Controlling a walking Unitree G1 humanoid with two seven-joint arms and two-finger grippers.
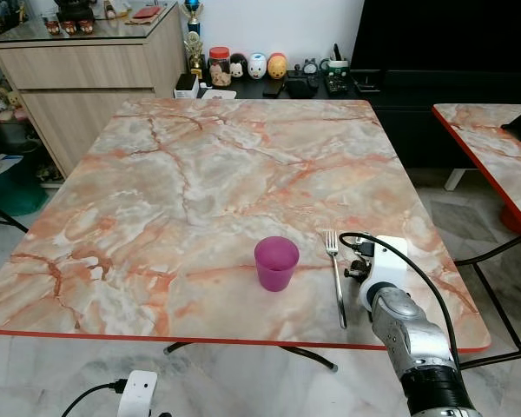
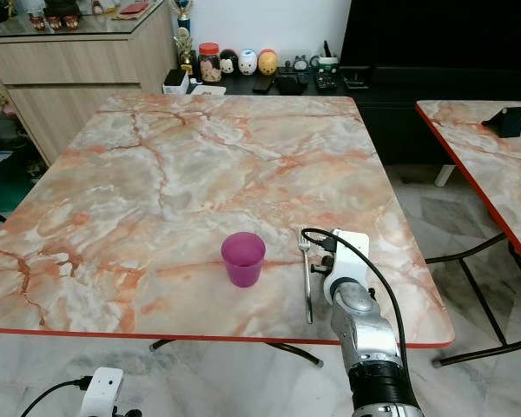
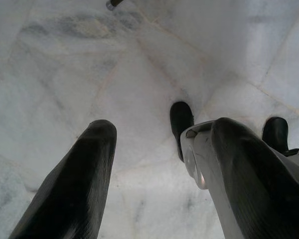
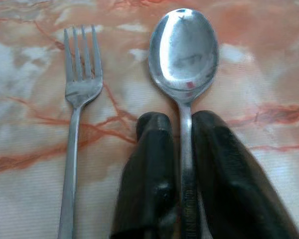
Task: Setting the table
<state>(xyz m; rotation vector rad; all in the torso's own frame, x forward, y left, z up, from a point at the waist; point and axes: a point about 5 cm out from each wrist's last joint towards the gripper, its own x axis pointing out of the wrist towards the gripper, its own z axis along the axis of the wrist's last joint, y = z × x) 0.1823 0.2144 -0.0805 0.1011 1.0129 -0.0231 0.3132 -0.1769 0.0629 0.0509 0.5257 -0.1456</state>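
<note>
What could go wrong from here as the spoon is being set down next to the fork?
The right claw is pinching the spoon by its thin handle, so it might twist or land crooked. The fork lies close beside it and could get nudged on release. The purple cup stands just left of the fork, within range of a wide sweep.

Spoon (image 4: 184, 59): its handle is pinched between the right gripper's (image 4: 182, 164) two fingers and runs out past the picture's edge. Fork (image 4: 72, 124), just beside the spoon: handle end cut off likewise. In the head views the right arm covers the spoon. Second table (image 1: 495, 148), beyond the fork's table (image 1: 200, 174): only a corner shows.
</note>
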